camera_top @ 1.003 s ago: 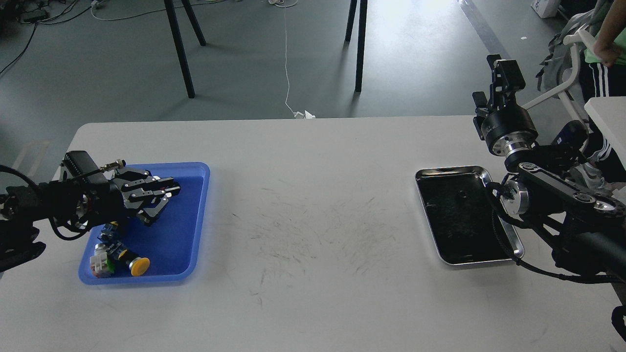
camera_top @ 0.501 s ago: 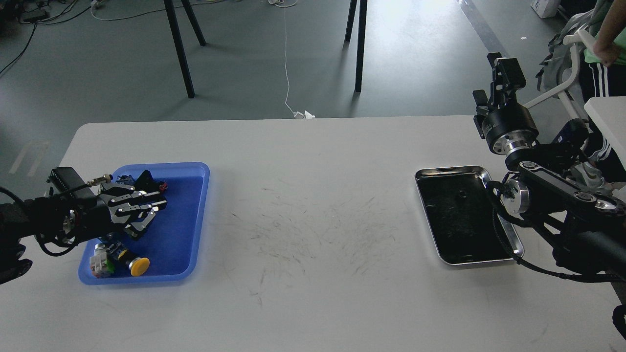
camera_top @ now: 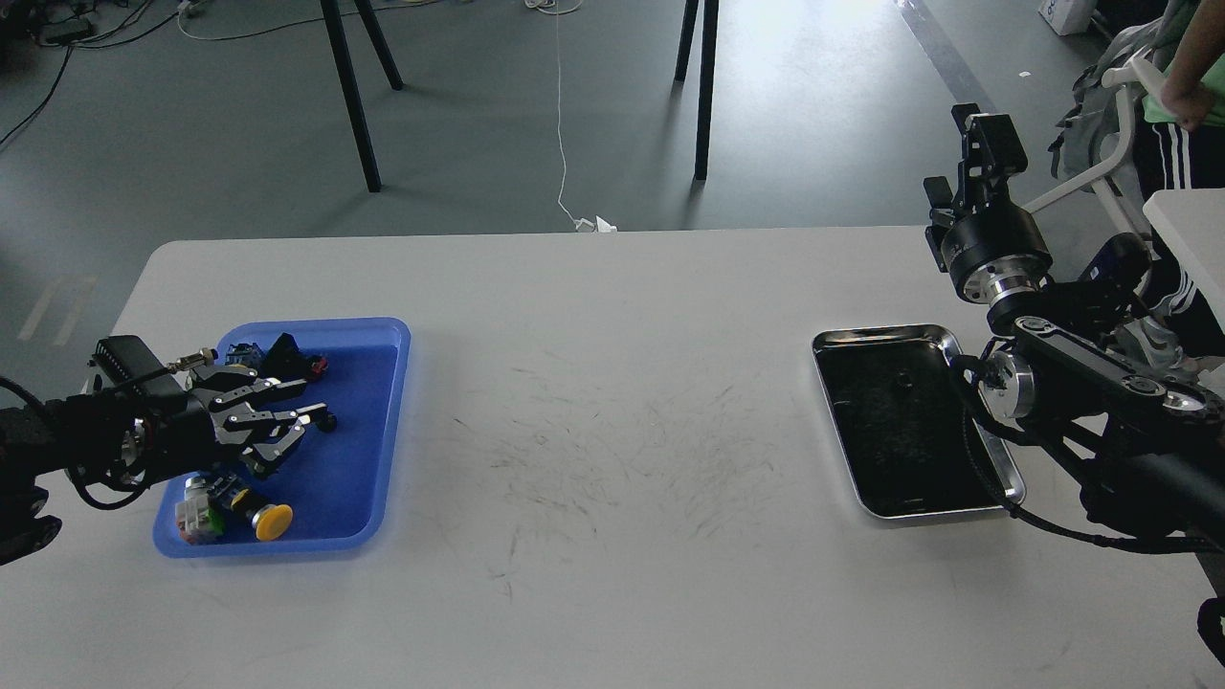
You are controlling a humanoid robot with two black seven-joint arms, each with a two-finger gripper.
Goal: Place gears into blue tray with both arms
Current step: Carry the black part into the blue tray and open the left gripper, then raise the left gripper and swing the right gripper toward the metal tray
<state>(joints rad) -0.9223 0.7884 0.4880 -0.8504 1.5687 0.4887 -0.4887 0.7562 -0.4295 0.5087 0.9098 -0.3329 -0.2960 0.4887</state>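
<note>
The left hand (camera_top: pixel 278 428) hangs over the left part of the blue plastic tray with rounded corners (camera_top: pixel 368 450), and its black fingers are spread apart with nothing between them. A tiny black round gear (camera_top: pixel 328 422) lies on the blue floor of the tray, just beside the fingertips, so this gear looks dropped off already. In the same tray are a push-button switch with a yellow cap (camera_top: pixel 271 518), a white and green switch block (camera_top: pixel 197 517) and a small black part with a red bit (camera_top: pixel 290 357) near the far rim. On the right side of the white surface (camera_top: pixel 612 383) sits a shiny steel tray with a dark inside (camera_top: pixel 995 478), well apart from the blue one, and one more small dark gear (camera_top: pixel 902 383) lies in it. The right hand (camera_top: pixel 986 134) is held up high beyond that tray; its fingers are spread wide open. To do this step well, I think the left hand should lift straight up so its fingers do not bump the gear or the switches. Then the right hand should come down over the gear in the steel tray, and pinch it gently by its rim. I can read no brand, label or writing anywhere.
</note>
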